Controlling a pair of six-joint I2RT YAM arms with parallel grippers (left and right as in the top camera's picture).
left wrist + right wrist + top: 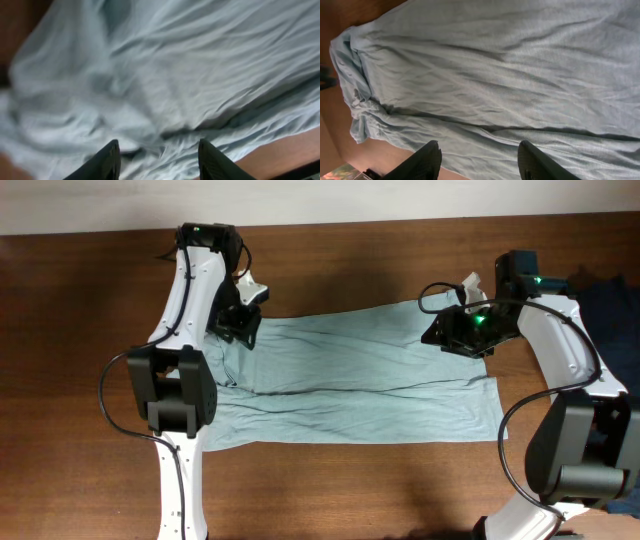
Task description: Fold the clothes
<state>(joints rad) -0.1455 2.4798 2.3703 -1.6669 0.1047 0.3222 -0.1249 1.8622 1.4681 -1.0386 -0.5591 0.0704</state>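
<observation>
Roughly centred on the table (330,480), the T-shirt (360,380) lies flat as a long pale band. Its long axis runs left to right. A dark crease follows that axis along the middle, so the cloth looks already doubled lengthwise, with the far layer lapping over the near one.

Right end: straight, hem-like edge. Left end: bunched and rumpled, probably the sleeve and collar end, though the folds hide the neckline. On that reading the shirt points collar-left, hem-right.

Left gripper (238,325) sits at the far-left corner of the cloth, low over it. Its wrist view is blurred but shows the fingers (111,159) apart, wrinkled fabric beneath them and nothing pinched.

Right gripper (462,330) hangs over the far-right corner. Its jaws stand moderately wide and hold nothing, and the fabric lies clear below them.

Placement makes sense: one arm at each end of the same far edge could keep that long edge level and the band square. With both pincers empty, the layer looks laid down. Likely next step is a crosswise fold, one end carried toward the other.

Dark navy garment (605,295) lies at the far right, well apart from the shirt.
</observation>
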